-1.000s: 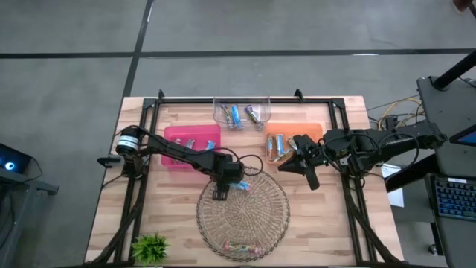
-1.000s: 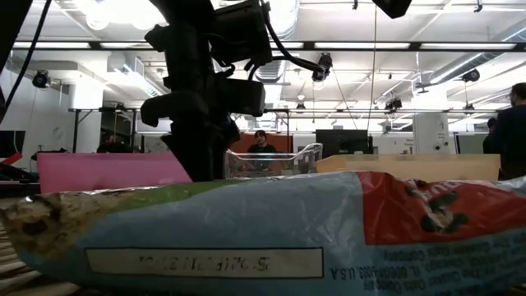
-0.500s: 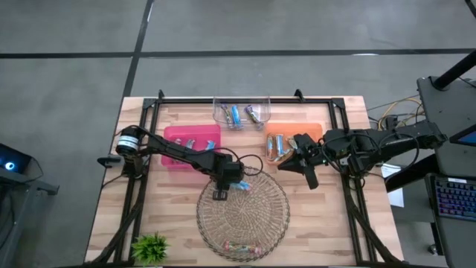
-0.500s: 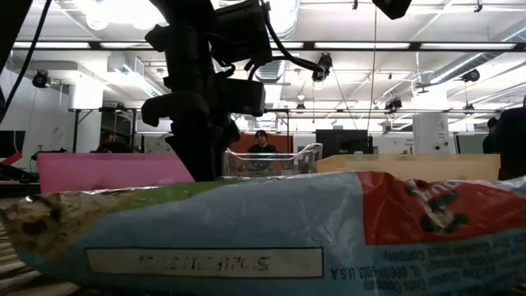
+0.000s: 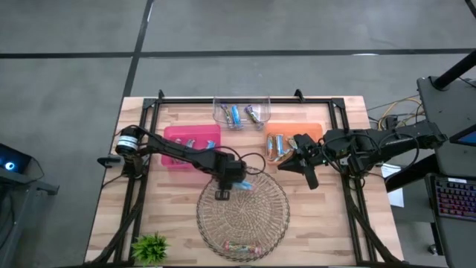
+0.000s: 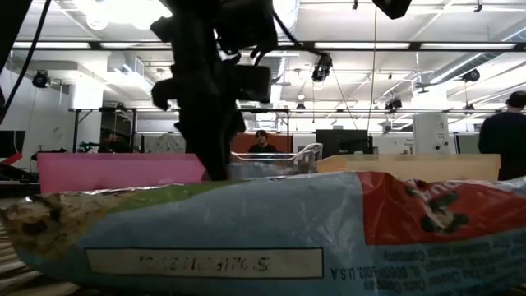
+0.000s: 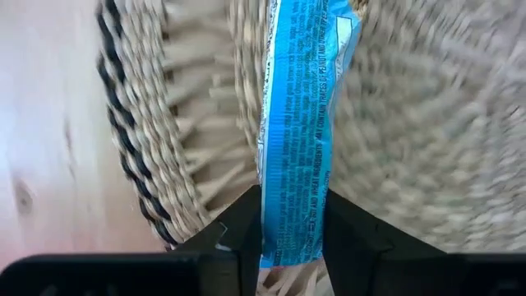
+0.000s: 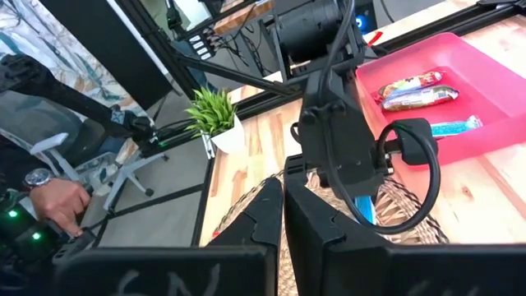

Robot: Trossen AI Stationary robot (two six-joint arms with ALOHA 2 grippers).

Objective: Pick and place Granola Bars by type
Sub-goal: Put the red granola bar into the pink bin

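Observation:
A bright blue granola bar (image 7: 297, 123) is between the fingers of my left gripper (image 7: 292, 234), which points steeply down over the far-left rim of the round wicker tray (image 5: 253, 223); the gripper (image 5: 238, 186) is shut on it. Another bar (image 5: 239, 247) lies on the tray's near edge and fills the low view (image 6: 263, 234). More bars lie in the pink tray (image 5: 172, 158), the clear container (image 5: 242, 112) and the orange tray (image 5: 312, 132). My right gripper (image 5: 311, 181) hangs shut over the table beside the orange tray, holding nothing. My left gripper pinches the blue bar's two long edges near its end (image 7: 292, 215) between its two fingers (image 7: 238, 226). The fingers come from above, slanting down, and lie across the bar. The rest of the bar reaches out over the wicker; whether it rests there I cannot tell.
A small green plant (image 5: 151, 246) stands at the near left corner. A black frame (image 5: 245, 99) runs round the table's far and side edges. Bare wood lies left and right of the wicker tray. A person's hand (image 8: 57, 197) shows beyond the table.
My left gripper has lifted a little over the wicker tray's far-left rim, still pointing down.

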